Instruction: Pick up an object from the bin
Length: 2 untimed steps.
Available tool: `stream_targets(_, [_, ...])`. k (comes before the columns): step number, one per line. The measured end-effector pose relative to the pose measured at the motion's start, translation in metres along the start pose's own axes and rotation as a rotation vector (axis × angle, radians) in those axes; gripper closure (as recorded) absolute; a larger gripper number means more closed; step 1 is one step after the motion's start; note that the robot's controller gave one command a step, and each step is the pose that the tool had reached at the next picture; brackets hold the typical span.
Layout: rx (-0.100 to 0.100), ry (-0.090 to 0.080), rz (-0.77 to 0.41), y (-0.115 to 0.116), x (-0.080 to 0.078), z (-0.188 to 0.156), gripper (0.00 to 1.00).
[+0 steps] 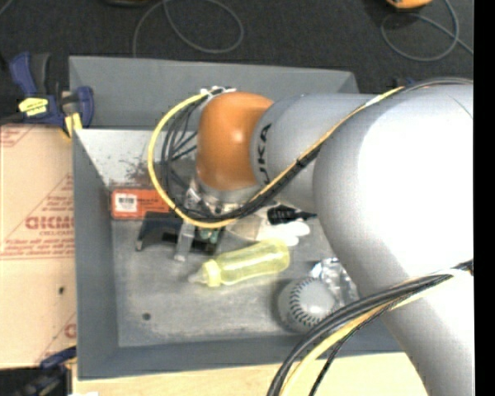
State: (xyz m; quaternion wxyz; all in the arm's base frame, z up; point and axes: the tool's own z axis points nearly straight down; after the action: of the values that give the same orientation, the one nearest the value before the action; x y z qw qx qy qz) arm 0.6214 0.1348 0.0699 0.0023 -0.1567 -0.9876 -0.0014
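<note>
My gripper (185,247) reaches down in the middle of the bin, below the arm's orange cover. Just left of it lies a black angular thing (153,228). Behind that, against the bin's left wall, sits an orange box with a white label (133,202). A pale yellow squeeze bottle (246,265) lies on its side just right of and below the gripper, its nozzle pointing left. A small green thing (209,238) shows right beside the gripper; what it is I cannot tell.
A grey-white ball (304,302) rests near the bin's front right, with crinkled clear plastic (334,275) beside it. A white thing (294,234) and a small black one (281,215) lie under the arm. The arm covers the bin's right side.
</note>
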Motion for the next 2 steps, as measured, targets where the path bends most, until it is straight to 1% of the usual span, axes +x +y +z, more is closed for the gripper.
stream_targets(2, [0.001, 0.001, 0.0, -0.0006, 0.001, -0.0041, 1.0])
